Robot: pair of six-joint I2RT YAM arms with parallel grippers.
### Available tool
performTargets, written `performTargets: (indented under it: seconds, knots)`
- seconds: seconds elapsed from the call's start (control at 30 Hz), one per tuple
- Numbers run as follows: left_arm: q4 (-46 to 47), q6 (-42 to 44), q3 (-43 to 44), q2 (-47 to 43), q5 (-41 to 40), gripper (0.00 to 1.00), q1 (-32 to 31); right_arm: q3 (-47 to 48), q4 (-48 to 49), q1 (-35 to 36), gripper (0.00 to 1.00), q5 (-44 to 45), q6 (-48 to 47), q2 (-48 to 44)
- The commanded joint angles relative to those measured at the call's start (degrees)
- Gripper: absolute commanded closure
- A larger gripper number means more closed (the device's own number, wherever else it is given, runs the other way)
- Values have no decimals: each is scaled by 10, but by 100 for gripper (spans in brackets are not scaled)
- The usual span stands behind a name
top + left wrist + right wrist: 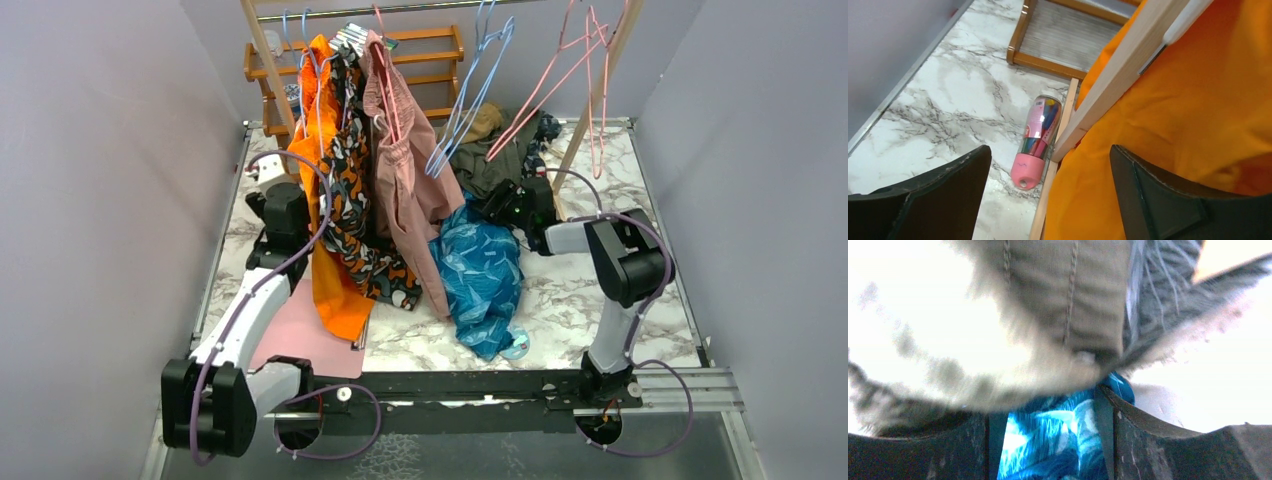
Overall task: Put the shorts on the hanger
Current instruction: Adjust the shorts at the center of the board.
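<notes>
The right gripper (pixel 1045 410) is open around the shorts (pixel 480 275) near their top, with blue fabric filling its jaws and the rest slumping on the table (pixel 600 300). The left gripper (pixel 1048 152) is gaping empty beside an orange garment (pixel 1188 115). The pick-up seems to be under way. Next, the shorts need carrying to the hanger (pixel 548 92), which is hanging well apart.

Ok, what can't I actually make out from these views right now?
Top external: the hanger has its hook cut off by the top edge.
Top external: the shorts are bunched, their waist hidden in folds.
Right wrist: past the right gripper, a blurred khaki garment and glare hide the rest.
Left wrist: the orange garment blocks the right half.
</notes>
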Motion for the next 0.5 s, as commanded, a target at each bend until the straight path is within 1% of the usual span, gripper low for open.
performTargets:
  seconds: [0.0, 0.13, 0.27, 0.37, 0.47]
  knots:
    - [-101, -39, 42, -60, -45, 6, 4, -44, -66, 1, 34, 36, -18, -64]
    - [-186, -60, 57, -101, -73, 1, 4, -70, -106, 1, 32, 44, -19, -118]
    - [-262, -81, 60, -156, -108, 1, 4, -99, -142, 1, 31, 55, -21, -176]
    - [-318, -97, 69, -200, -132, 1, 4, -118, -204, 1, 29, 77, -23, -237]
    - [-389, -108, 98, -209, -176, 1, 3, -142, -261, 1, 28, 84, -19, -302]
